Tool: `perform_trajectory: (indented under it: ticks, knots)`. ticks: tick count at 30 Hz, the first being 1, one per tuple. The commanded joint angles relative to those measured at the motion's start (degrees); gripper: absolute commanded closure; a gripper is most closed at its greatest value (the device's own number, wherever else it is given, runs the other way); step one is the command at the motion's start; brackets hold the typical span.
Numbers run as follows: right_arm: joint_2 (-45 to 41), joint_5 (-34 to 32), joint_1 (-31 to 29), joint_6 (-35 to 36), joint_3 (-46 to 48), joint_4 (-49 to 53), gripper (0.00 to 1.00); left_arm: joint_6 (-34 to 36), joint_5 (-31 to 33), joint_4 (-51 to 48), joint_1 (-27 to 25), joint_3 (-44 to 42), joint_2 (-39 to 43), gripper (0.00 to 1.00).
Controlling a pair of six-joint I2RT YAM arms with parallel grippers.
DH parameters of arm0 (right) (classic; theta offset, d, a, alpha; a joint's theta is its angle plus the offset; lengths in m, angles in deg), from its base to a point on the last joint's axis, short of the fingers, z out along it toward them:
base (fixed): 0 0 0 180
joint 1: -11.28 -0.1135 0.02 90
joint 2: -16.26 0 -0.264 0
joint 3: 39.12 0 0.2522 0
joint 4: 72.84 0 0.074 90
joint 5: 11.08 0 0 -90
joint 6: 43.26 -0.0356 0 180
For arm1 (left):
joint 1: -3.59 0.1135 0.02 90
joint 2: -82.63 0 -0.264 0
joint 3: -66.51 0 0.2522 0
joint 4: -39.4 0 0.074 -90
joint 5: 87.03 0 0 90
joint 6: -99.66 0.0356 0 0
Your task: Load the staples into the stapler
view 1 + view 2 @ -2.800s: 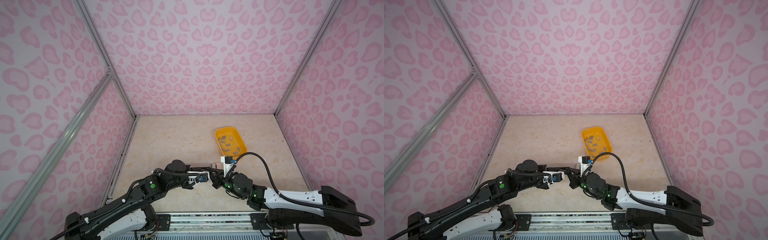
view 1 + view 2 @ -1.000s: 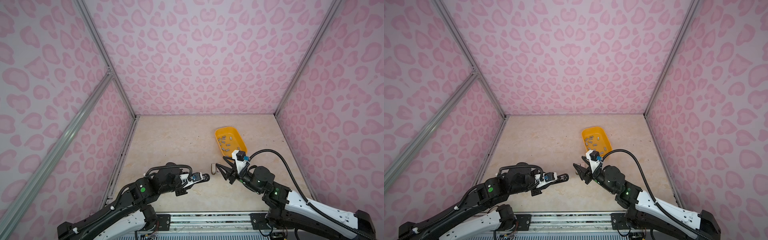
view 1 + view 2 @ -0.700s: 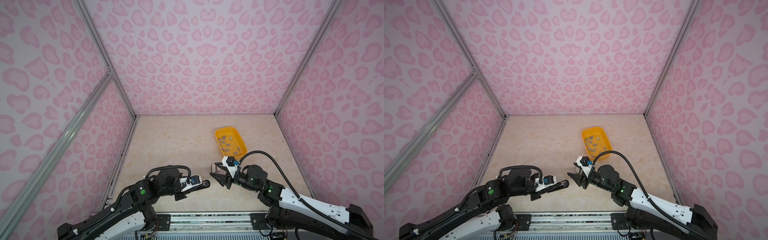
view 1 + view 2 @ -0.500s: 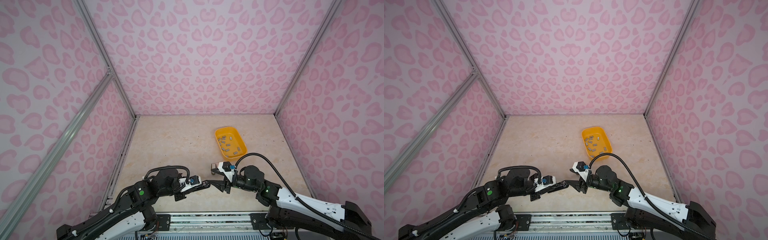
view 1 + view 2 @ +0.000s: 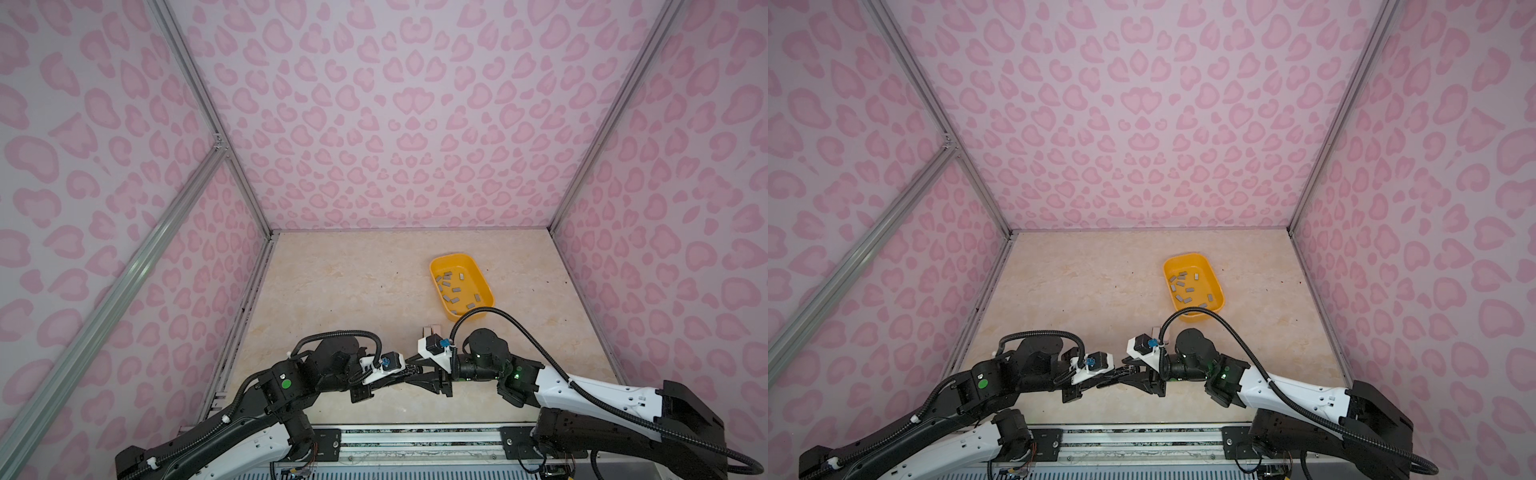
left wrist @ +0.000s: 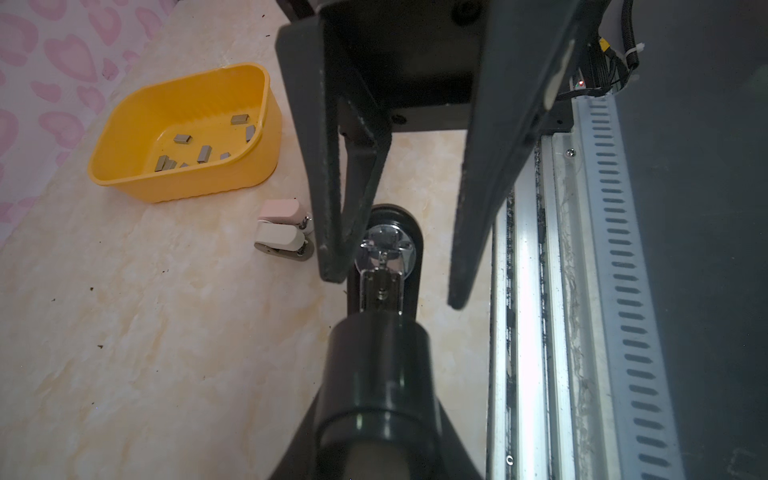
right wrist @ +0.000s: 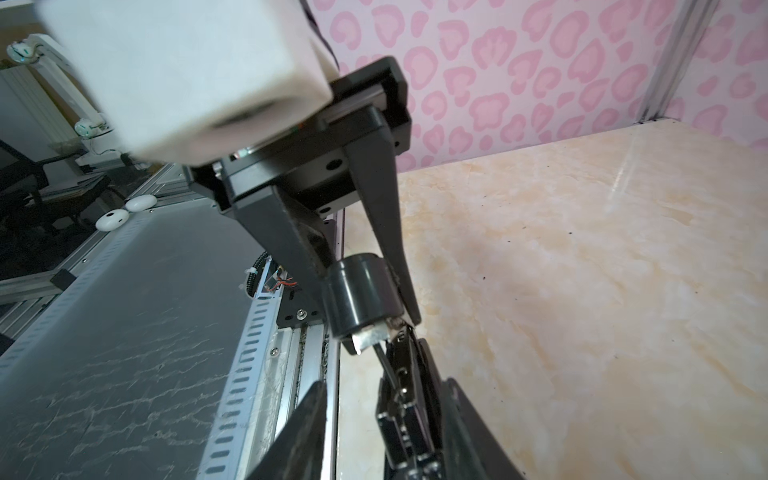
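Left fingers [image 7: 384, 216] are clamped on the black stapler [image 6: 386, 249]. Right fingers [image 6: 478, 199] stand apart on either side of its chrome end; a second ago they hung clear, nearer the yellow tray [image 6: 199, 178]. The staples [image 6: 203, 153] lie in that tray. Just beside it, a pink stapler [image 6: 280, 210] and a white stapler [image 6: 276, 239] rest on the beige marbled surface [image 5: 340, 299], with pink-spotted walls [image 5: 395, 124] around.

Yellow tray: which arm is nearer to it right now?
Right. The right arm sits just in front of the yellow tray; the left arm, gripping the black stapler, lies farther left.
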Motion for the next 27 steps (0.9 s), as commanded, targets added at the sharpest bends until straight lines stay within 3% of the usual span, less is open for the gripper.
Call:
perform_trajectory:
  ticks: [1, 9, 16, 27]
  knots:
    - [1.4, 2.2, -0.8, 1.3, -0.5, -0.6, 0.64, 0.9, -1.4, 3.0, 0.0, 1.3, -0.4, 0.96]
    - [3.2, -0.5, -1.0, 2.0, 1.7, -1.4, 0.80, 1.6, -1.4, 1.9, 0.0, 2.4, 0.6, 0.96]
    - [4.8, -2.7, -1.0, 2.1, 3.4, -2.4, 0.80, 2.5, -1.3, 0.8, 0.0, 4.4, 1.7, 0.96]
    - [9.8, -0.1, -2.7, 4.7, 2.0, -2.9, 0.73, 3.4, -1.0, 0.0, 0.0, 6.6, 1.6, 0.96]
